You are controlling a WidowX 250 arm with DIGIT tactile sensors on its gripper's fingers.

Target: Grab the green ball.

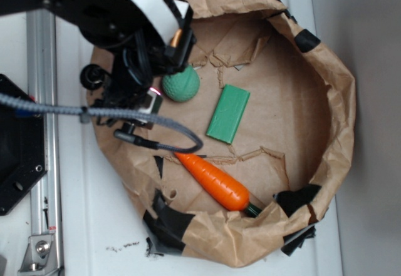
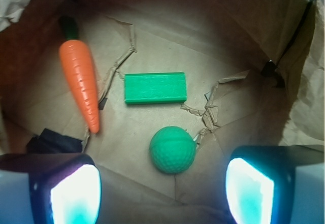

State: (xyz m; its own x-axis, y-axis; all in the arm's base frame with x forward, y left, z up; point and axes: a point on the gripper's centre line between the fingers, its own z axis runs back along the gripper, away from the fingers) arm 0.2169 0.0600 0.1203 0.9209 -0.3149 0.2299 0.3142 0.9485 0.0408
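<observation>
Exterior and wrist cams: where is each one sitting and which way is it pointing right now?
Exterior: overhead, looking down on the paper-lined bin; the arm and gripper cover the upper left.
Wrist: on the arm, looking past both fingers into the bin.
Shared: green ball, green block, carrot.

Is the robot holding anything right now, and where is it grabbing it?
Nothing is held. The gripper is open, and the green ball lies on the paper ahead of its fingers, untouched.

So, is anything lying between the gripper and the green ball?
No. In the wrist view only bare brown paper separates the open gripper from the green ball.
</observation>
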